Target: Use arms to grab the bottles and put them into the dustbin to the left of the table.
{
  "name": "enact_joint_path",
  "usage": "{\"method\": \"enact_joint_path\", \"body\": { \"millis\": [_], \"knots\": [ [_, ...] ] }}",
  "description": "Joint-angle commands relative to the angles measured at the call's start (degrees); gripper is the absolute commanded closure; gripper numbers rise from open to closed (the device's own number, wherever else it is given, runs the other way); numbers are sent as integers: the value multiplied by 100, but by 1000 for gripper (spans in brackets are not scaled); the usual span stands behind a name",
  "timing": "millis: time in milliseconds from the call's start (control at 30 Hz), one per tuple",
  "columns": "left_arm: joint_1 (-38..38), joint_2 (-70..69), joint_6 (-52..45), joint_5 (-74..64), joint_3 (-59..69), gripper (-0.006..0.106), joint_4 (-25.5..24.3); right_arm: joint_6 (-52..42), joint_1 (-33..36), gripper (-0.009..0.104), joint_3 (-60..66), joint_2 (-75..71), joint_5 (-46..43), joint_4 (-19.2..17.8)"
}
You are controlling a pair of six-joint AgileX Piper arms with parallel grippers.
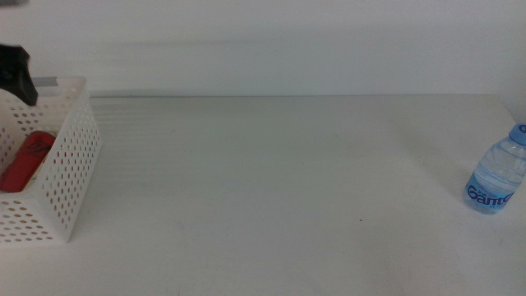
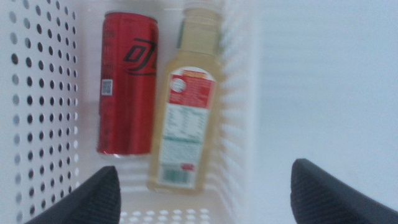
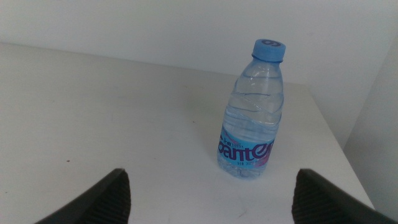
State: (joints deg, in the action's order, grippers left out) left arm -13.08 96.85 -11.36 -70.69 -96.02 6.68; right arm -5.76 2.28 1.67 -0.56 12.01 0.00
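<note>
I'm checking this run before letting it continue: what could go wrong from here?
The water bottle stands upright near the table's right edge, so a nudge from the open right gripper could tip it off. The dustbin already holds a red can and yellow bottle, leaving little room.

In the middle view the water bottle (image 1: 498,176) runs off the right edge, its label cut mid-word, and the dustbin (image 1: 67,156) is cropped at the left edge. Most of the red can (image 1: 25,161) shows above its wall, and only a sliver of the yellow bottle (image 2: 185,109) can be seen there. Only a dark tip of the left gripper (image 1: 16,72) shows. In the left wrist view the bottle's cap is cut off and its label print is too blurred to read
</note>
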Motion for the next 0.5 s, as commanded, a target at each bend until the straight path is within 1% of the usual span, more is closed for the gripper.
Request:
{"method": "enact_joint_path", "body": {
  "millis": [0, 233, 467],
  "knots": [
    [134, -838, 67, 164, 191, 10, 226, -20, -40, 27, -50, -157, -456, -30],
    [738, -3118, -291, 2189, 2133, 10, 367, -20, -40, 27, -50, -157, -456, -30],
    [1315, -5326, -579, 3966, 4104, 10, 956, -20, -40, 27, -50, -157, -456, -30]
  ]
}}
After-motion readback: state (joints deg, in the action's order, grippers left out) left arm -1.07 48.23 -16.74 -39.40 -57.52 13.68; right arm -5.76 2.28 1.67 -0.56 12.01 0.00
